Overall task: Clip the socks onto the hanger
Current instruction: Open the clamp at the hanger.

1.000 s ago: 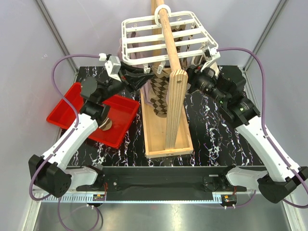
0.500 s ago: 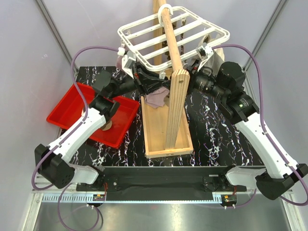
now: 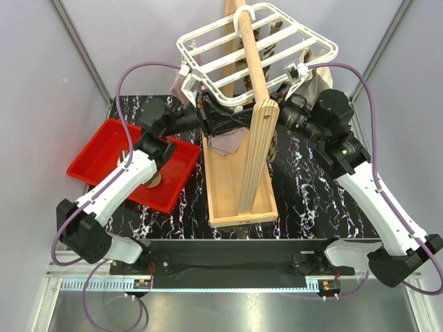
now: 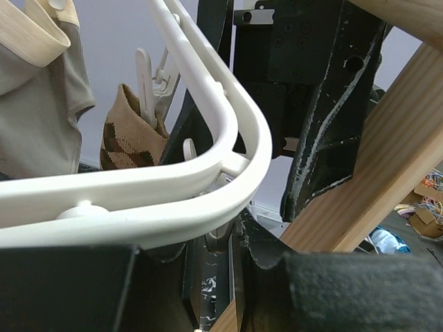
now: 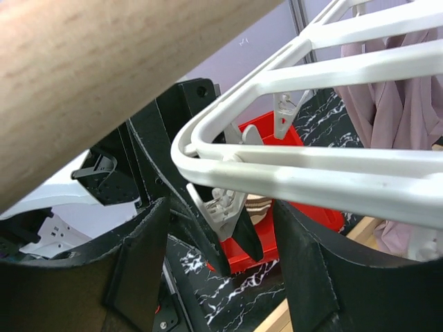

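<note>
Reaches with left gripper [image 4: 211, 294] just left of the wooden pole [image 3: 255, 76], under the hanger [image 4: 138, 200] corner; cannot tell whether jaws pinch the mauve sock [image 3: 225, 143] below. Spreads right gripper [image 5: 221, 242] jaws around a peg [image 5: 219, 205], just right of the pole.

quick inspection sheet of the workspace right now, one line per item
surface: black marbled table
job's things: white hanger tilted on the wooden pole; mauve sock below it; brown patterned sock at a peg
clutter: red tray on the left; wooden stand base
grippers: left gripper under the hanger's corner, grip unclear; right gripper open, straddling a clip peg
cables: purple cables arcing from both arms
surroundings: pale enclosure walls
</note>
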`<state>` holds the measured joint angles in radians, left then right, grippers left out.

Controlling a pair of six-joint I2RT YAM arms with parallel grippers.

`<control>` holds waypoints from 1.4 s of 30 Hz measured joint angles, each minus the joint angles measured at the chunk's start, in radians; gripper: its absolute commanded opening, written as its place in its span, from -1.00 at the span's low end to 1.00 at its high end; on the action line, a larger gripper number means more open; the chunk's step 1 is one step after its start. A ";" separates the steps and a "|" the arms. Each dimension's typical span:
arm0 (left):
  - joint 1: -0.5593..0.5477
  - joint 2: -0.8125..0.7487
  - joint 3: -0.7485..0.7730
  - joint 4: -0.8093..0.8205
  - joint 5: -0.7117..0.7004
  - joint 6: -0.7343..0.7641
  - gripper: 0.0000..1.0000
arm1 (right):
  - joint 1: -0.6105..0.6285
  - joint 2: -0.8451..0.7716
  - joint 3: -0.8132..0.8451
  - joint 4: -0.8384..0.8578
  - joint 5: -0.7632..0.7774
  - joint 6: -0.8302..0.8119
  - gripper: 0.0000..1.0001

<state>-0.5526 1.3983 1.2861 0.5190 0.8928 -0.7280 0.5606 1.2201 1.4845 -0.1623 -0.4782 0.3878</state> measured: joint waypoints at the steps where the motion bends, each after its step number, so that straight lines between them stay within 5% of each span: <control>1: 0.000 0.002 0.000 0.007 0.007 -0.010 -1.00 | 0.000 0.000 0.000 0.007 0.005 0.003 0.31; 11: 0.010 0.056 -0.002 0.204 0.072 -0.201 -1.00 | 0.000 0.006 -0.020 0.098 0.012 0.046 0.12; 16: 0.016 0.091 -0.011 0.332 0.088 -0.315 -1.00 | 0.001 0.013 -0.030 0.145 -0.003 0.066 -0.32; 17: 0.018 0.092 -0.018 0.349 0.092 -0.330 -1.00 | 0.001 0.013 -0.032 0.147 -0.005 0.071 -0.50; 18: 0.020 0.092 -0.021 0.357 0.092 -0.340 -1.00 | 0.001 0.015 -0.033 0.148 -0.004 0.076 -1.00; 21: 0.027 0.092 -0.026 0.373 0.095 -0.361 -1.00 | 0.001 0.021 -0.032 0.156 -0.005 0.084 -1.00; 24: 0.030 0.087 -0.031 0.357 0.097 -0.347 -0.40 | 0.002 0.023 -0.032 0.151 -0.005 0.083 -1.00; 25: 0.031 0.083 -0.033 0.343 0.095 -0.333 -0.18 | 0.002 0.023 -0.032 0.148 -0.002 0.082 -1.00; 29: 0.048 0.029 -0.048 0.163 0.082 -0.205 0.19 | 0.002 0.023 -0.032 0.132 0.021 0.080 -1.00; 39: 0.172 -0.293 -0.191 -0.336 -0.079 0.117 0.27 | 0.032 0.034 -0.025 0.041 0.051 0.079 -1.00; 42: 0.292 -0.384 -0.228 -0.481 -0.179 0.148 0.28 | 0.027 0.040 -0.018 -0.008 0.077 0.077 -1.00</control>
<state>-0.2604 1.0142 1.0584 0.0376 0.7136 -0.5800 0.5880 1.2606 1.4666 -0.1703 -0.4007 0.4644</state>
